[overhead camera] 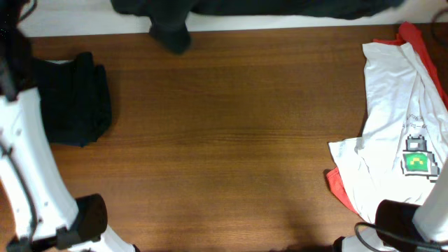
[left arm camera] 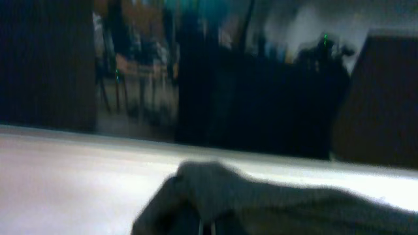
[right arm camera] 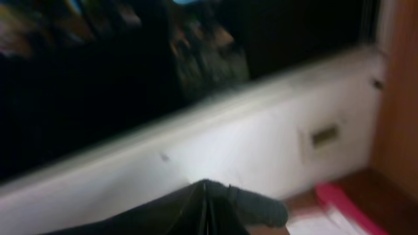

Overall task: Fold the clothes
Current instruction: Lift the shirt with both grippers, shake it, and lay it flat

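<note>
overhead: rumpled white tee, woodgrain table

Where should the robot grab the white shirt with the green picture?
Probably pinch the white shirt at the pointed flap sticking out over the bare table, coming from that side. There it lies flat, clear of the red cloth.

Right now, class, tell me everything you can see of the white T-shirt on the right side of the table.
The white T-shirt lies crumpled and unfolded along the right edge of the brown wooden table, looking like soft thin cloth with long creases. A small print, green and grey, shows near its lower right. It overlaps a red garment that peeks out below and above it. Its right side runs out of view.
</note>
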{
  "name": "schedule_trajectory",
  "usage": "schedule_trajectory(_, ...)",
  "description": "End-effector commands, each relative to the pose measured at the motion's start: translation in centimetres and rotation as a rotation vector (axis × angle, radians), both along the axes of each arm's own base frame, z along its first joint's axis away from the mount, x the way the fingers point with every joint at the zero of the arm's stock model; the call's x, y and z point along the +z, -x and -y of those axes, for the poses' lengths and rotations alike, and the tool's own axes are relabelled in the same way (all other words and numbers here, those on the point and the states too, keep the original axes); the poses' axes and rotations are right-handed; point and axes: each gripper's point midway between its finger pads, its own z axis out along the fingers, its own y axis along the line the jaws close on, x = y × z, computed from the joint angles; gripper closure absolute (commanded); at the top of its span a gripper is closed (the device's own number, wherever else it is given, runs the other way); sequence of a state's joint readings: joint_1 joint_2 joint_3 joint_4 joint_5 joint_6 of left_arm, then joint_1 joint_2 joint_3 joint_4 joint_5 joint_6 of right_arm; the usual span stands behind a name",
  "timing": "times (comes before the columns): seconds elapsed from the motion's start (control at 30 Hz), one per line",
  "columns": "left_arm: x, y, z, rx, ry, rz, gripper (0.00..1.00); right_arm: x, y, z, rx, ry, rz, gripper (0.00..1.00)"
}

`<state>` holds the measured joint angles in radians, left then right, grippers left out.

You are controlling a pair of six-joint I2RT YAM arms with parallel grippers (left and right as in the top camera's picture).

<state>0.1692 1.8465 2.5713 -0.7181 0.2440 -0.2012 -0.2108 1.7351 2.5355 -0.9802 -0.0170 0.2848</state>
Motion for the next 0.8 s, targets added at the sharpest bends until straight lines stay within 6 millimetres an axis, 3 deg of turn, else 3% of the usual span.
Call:
schedule_trajectory(0.0, -9.6, -0.8, 0.4, -0.037, 0.056, -0.351, 1.0, -9.1, -1.0, 2.7, -0.095, -0.046, -0.315, 0.96)
schedule_trajectory(0.07, -15.0, -0.4, 1.3, -0.056, 0.081, -0.549, 1.0, -12.8, -0.6, 2.6, -0.093, -0.072, -0.455, 0.96)
schedule_trajectory(0.1, -19.7, 0.3, 2.1, -0.072, 0.106, -0.725, 0.99, -16.3, -0.1, 2.5, -0.085, -0.086, -0.592, 0.96)
schedule_trajectory(0.27, -35.4, 3.6, 2.4, -0.062, 0.118, -1.308, 1.0, -28.9, 2.2, 1.9, -0.049, -0.159, -1.102, 0.96)
schedule_trajectory(0.33, -39.5, 4.7, 2.9, -0.1, 0.108, -1.446, 1.0, -32.1, 2.6, 1.7, -0.017, -0.175, -1.218, 0.96)
schedule_trajectory(0.4, -42.2, 6.0, 3.2, -0.122, 0.107, -1.549, 1.0, -34.9, 3.7, 1.3, -0.007, -0.199, -1.322, 0.96)
schedule_trajectory(0.43, -44.2, 7.4, 3.4, -0.142, 0.105, -1.633, 1.0, -35.9, 4.3, 1.2, -0.008, -0.204, -1.364, 0.96)
schedule_trajectory(0.53, -47.8, 10.9, 3.7, -0.165, 0.12, -1.794, 1.0, -39.4, 7.0, 1.2, -0.016, -0.23, -1.52, 0.96)
schedule_trajectory(0.77, -51.2, 17.4, 4.1, -0.201, 0.125, -2.054, 1.0, -43.7, 11.9, 0.0, -0.001, -0.297, -1.735, 0.96)
